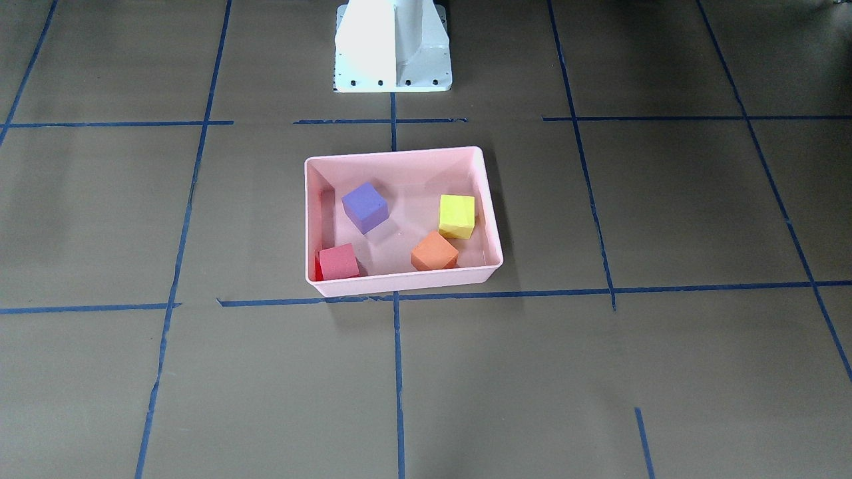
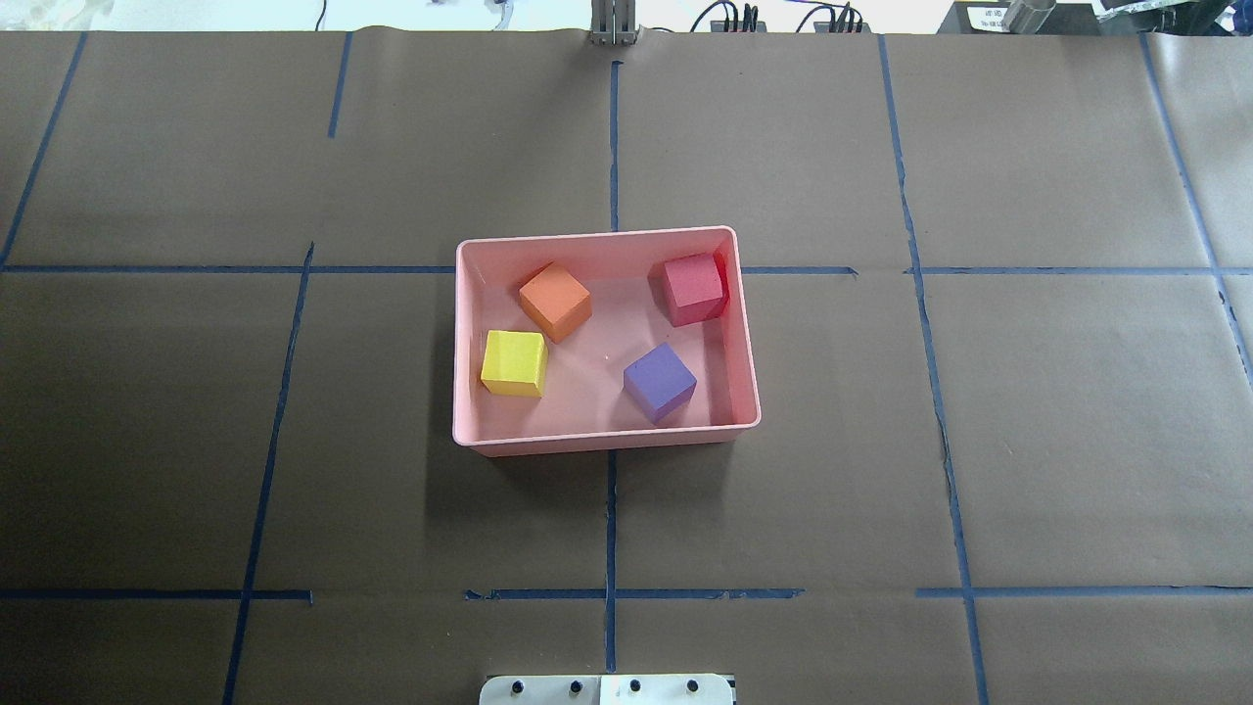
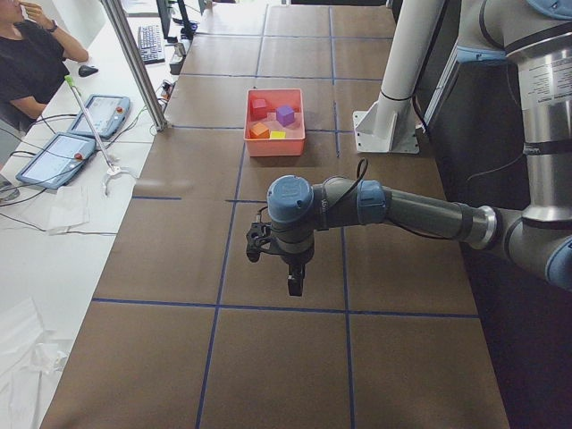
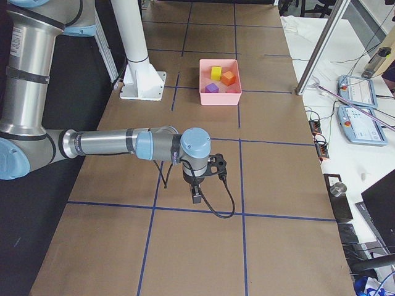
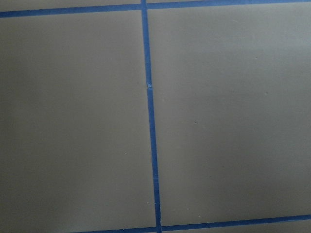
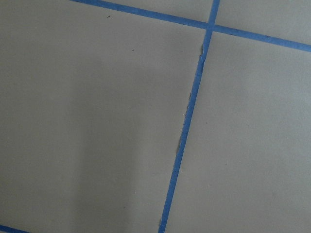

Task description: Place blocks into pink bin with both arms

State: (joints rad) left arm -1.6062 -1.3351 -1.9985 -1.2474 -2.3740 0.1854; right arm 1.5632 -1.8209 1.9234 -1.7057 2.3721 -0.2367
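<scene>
Brown-papered table [image 2: 979, 441] with a blue tape grid [image 2: 612, 147] is filling every view. The pink bin [image 2: 607, 443] is sitting pretty much dead centre on it, out in front of the white pedestal [image 1: 393, 46].

All four cubes are lying inside the bin. The orange block [image 2: 555, 300] and yellow-green block [image 2: 514, 361] are sitting just beside each other on the robot's left side, with orange farther from the robot and yellow-green close to the wall. The red-pink block [image 2: 693, 286] is sitting tucked into the far right corner. The purple block [image 2: 659, 380] is resting nearer the robot on the right.

Both arms are hanging well away from the bin. The left arm [image 3: 402, 210] is reaching over bare tabletop at its end, with the left gripper [image 3: 294, 286] pointing down. The right arm [image 4: 105, 143] is doing the same at the other end with the right gripper [image 4: 196, 197].

Honestly can't tell if either gripper is spread or pinched, since only the side cams are catching them. Both wrist cams are just showing tabletop and tape.
</scene>
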